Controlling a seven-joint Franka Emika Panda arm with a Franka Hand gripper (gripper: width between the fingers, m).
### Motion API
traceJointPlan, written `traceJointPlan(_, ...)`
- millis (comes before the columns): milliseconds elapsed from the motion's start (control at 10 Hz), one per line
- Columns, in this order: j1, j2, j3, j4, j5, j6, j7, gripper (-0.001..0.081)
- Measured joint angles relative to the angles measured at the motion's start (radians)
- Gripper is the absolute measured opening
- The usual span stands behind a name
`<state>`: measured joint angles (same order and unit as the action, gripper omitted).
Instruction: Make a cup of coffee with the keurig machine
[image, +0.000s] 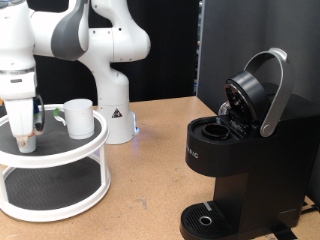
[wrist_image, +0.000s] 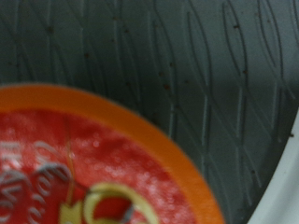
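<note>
The cup (image: 79, 116) stands on the top tier of a white two-tier stand (image: 52, 165), at the exterior view's left. White ceramic, it looks stiff, smooth and breakable; its handle or rim seems the likeliest hold. Just beside the cup, the gripper (image: 25, 140) reaches down onto the stand; whether it is spread or pressed together I cannot tell. Its wrist view shows a red-orange pod top (wrist_image: 84, 159) at the lower left. Well apart from the cup, the keurig machine (image: 235, 165) stands on the counter (image: 150, 180), lid raised.

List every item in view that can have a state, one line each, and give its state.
keurig machine: lid raised, pod chamber open, drip tray bare.
cup: upright on the top tier of the white stand, not at the machine.
pod: red-orange top facing the wrist camera, lying on the dark ribbed mat.
pincer: lowered onto the stand's top tier, beside the cup.
</note>
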<state>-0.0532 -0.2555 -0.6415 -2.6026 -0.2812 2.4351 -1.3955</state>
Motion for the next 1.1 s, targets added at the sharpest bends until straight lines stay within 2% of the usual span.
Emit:
traceJointPlan(100, 0.0, 0.0, -0.001, 0.0, 0.002, 0.0, -0.001, 0.0807)
traceJointPlan(300, 0.0, 0.0, -0.006, -0.001, 0.021, 0.001, -0.022, 0.0538)
traceJointPlan(400, 0.0, 0.0, -0.009, -0.001, 0.029, 0.001, -0.033, 0.0429)
traceJointPlan(700, 0.0, -0.007, -0.013, 0.006, 0.057, -0.023, -0.071, 0.0429)
traceJointPlan(1100, 0.0, -0.11, -0.005, 0.083, 0.07, -0.258, -0.133, 0.0429)
